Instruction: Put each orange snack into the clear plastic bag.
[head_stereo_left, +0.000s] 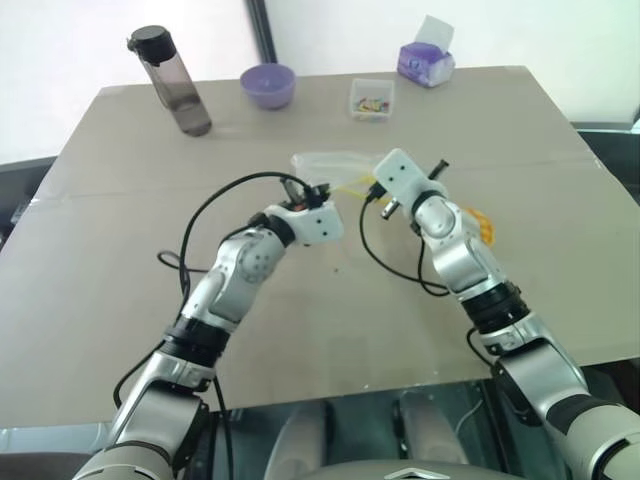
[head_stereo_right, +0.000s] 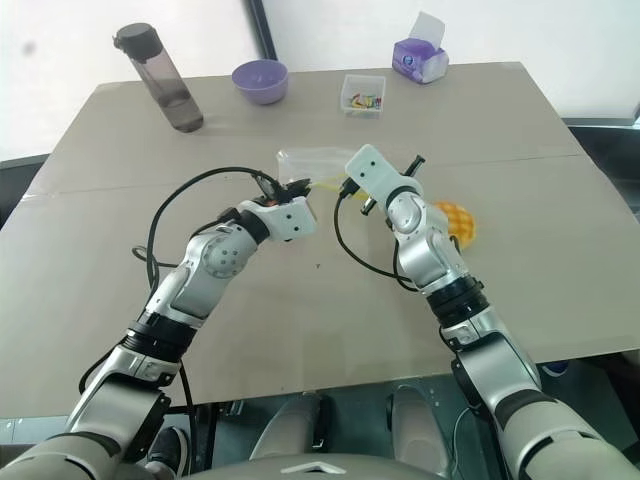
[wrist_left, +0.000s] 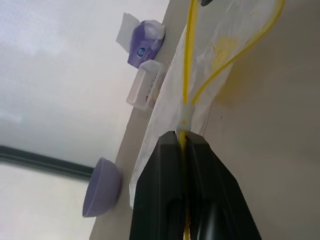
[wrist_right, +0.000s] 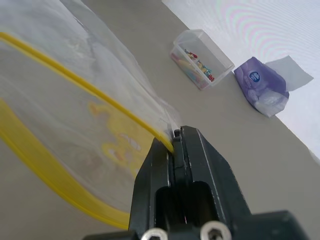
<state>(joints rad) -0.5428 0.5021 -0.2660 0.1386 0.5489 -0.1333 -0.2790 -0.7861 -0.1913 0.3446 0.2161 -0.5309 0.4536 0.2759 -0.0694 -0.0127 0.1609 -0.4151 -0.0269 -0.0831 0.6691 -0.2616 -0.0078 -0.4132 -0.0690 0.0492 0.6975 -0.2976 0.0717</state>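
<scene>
The clear plastic bag (head_stereo_left: 328, 163) lies crinkled at mid-table, its yellow seal strip toward me. My left gripper (wrist_left: 182, 135) is shut on one end of that strip, and from there the two yellow lips (wrist_left: 235, 50) part into a loop. My right gripper (wrist_right: 175, 136) is shut on the bag's yellow-edged rim (wrist_right: 75, 80) at the other side. Both grippers sit close together, just above the table. One orange snack (head_stereo_right: 455, 220), a round bun with a criss-cross top, rests on the table just right of my right forearm, outside the bag.
Along the far edge stand a dark water bottle (head_stereo_left: 172, 80), a purple bowl (head_stereo_left: 268, 84), a small clear box of colourful bits (head_stereo_left: 371, 100) and a purple tissue pack (head_stereo_left: 425, 62). The cardboard-coloured table (head_stereo_left: 110, 260) is bare to the left and near me.
</scene>
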